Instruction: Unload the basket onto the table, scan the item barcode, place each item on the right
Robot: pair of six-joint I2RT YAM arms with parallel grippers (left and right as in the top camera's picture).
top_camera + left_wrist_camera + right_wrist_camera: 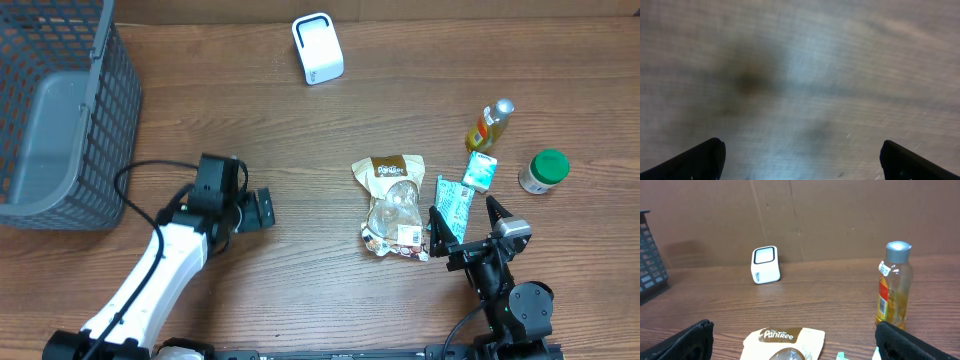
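The wooden table [300,150] holds a brown-topped, clear snack pouch [392,205].

Mock shop checkout on a wooden table [200,120]; white scanner [318,48] at the back, grey shopping basket [60,110] off to the side, snack bag [392,205] and bottle [489,126] laid out; cardboard wall [850,215] behind.

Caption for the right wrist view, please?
Open right gripper faces white scanner, snack bag and capped bottle on wooden table.

Blurred tabletop [800,75] between spread fingertips [695,160]
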